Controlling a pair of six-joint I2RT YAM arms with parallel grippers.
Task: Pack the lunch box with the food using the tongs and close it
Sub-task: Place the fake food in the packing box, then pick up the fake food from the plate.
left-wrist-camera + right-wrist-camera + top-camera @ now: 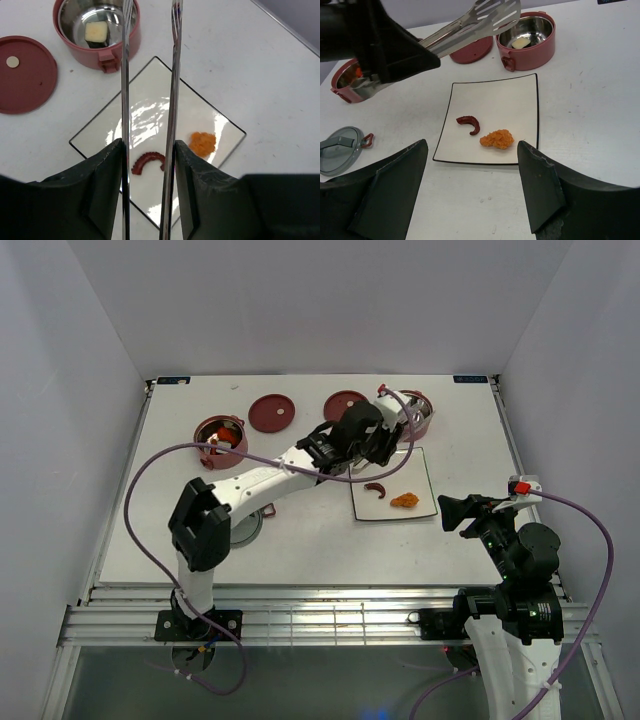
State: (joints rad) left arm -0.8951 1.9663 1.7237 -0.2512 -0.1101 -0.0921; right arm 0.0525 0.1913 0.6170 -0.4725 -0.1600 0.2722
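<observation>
My left gripper [383, 437] is shut on the silver tongs [173, 75], one arm against each finger. The tongs' tips [490, 14] hover near the right red bowl [80, 47], which holds a pale cube with a dark base [96, 33]; nothing shows between the tips. A dark-red curved sausage [469, 123] and an orange nugget [497, 139] lie on the white square plate [510, 100]. The left bowl [220, 440] has orange and red pieces inside. My right gripper [471, 145] stands open and empty to the right of the plate.
Two flat dark-red lids [272, 412] [345, 405] lie at the back between the bowls. The grey round cover [340, 150] with a red clasp sits left of the plate, partly under the left arm. White walls enclose the table on three sides.
</observation>
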